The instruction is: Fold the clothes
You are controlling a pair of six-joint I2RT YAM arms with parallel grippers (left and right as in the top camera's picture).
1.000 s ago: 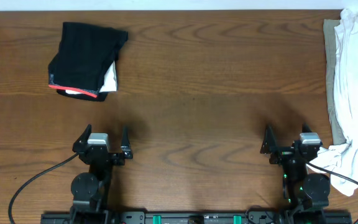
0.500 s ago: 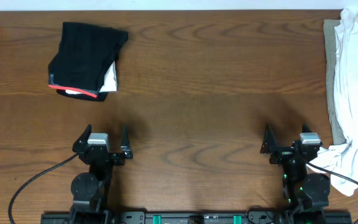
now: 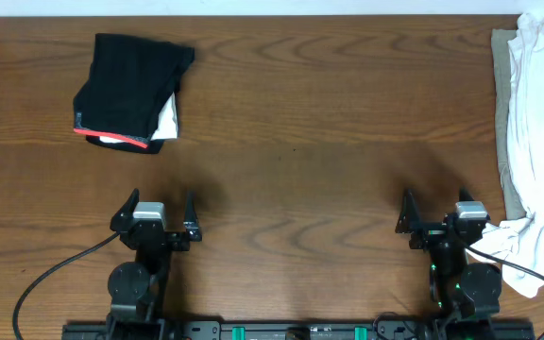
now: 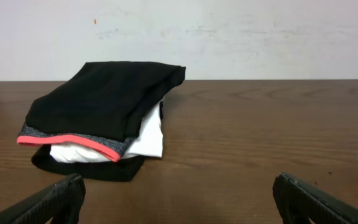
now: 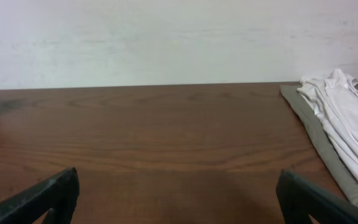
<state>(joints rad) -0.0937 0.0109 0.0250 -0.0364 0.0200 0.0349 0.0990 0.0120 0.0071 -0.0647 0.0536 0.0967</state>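
Note:
A folded stack of clothes, black on top with a red-edged grey band and a white piece inside, lies at the table's far left; the stack also shows in the left wrist view. A heap of unfolded white and beige clothes lies along the right edge and shows in the right wrist view. My left gripper is open and empty at the front left, well short of the stack. My right gripper is open and empty at the front right, just left of the heap.
The wooden table runs between the two piles. A white wall stands behind the far edge. Black cables trail from the grippers at the front edge.

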